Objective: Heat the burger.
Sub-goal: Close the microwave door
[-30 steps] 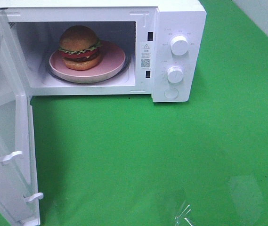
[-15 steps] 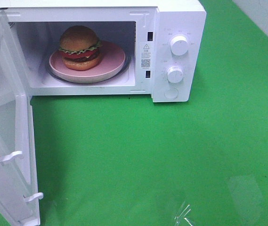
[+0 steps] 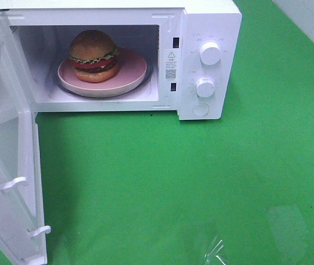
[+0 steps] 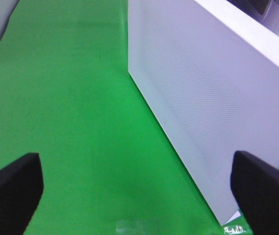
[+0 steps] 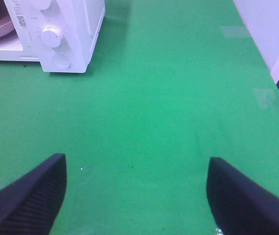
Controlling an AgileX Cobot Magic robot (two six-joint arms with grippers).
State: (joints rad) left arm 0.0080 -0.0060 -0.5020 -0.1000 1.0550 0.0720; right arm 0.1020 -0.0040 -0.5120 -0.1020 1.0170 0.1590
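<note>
The burger with its brown bun, lettuce and tomato sits on a pink plate inside the open white microwave. The microwave door is swung wide toward the front left. Neither arm shows in the exterior high view. In the left wrist view my left gripper is open over the green table, beside the outer face of the door. My right gripper is open and empty over bare green table, with the microwave's control panel far ahead of it.
The microwave has two white knobs and a round button. A green cloth covers the table. A pale wall edge borders the table on the right side.
</note>
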